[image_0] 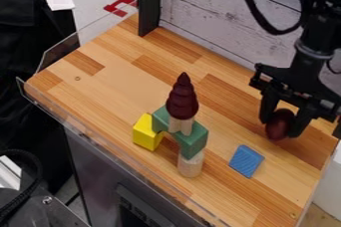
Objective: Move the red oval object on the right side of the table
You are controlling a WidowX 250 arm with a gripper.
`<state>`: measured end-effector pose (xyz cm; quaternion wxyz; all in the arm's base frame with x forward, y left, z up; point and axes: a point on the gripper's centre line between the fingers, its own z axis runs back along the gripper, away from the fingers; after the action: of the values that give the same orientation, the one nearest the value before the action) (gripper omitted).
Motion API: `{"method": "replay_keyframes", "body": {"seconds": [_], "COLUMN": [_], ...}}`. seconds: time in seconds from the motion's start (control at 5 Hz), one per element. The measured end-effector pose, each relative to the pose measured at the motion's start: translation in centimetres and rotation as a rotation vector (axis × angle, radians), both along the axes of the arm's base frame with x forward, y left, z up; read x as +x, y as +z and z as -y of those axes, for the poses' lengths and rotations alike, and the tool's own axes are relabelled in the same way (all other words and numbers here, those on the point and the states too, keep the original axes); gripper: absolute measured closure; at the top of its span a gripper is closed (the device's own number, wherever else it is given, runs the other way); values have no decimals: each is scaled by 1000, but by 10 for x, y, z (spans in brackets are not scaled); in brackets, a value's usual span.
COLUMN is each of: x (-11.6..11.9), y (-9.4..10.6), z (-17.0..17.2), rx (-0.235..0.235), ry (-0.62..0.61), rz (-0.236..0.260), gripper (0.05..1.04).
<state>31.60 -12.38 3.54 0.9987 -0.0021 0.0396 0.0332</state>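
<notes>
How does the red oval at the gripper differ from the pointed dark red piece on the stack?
The oval is smooth and rounded; the pointed piece is ridged and tapers to a tip. The oval sits between the fingers of the gripper; the pointed piece stands upright atop the block stack. The pointed piece looks taller than the oval. Both are dark red.

We observe bright, diffuse light spread fairly evenly over the wooden tabletop (126,81) and the pale plank wall (206,9). We note a brighter and a darker face on the yellow block (143,134), with only soft shading around it. Thin highlights trace the clear edging (63,51). We see the black cloth (23,66) and the robot arm (316,32) as much darker areas.
</notes>
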Motion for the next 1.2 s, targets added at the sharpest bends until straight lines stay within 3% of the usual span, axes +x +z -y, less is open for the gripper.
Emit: {"method": "replay_keyframes", "body": {"seconds": [0.8,1.0,1.2], "x": [5,8,8], "y": [-27,-30,-30], "z": [1,4,4], "rx": [30,19,19], "ry": [37,34,29], "rz": [-33,-29,-38], "gripper": [553,553,477]}}
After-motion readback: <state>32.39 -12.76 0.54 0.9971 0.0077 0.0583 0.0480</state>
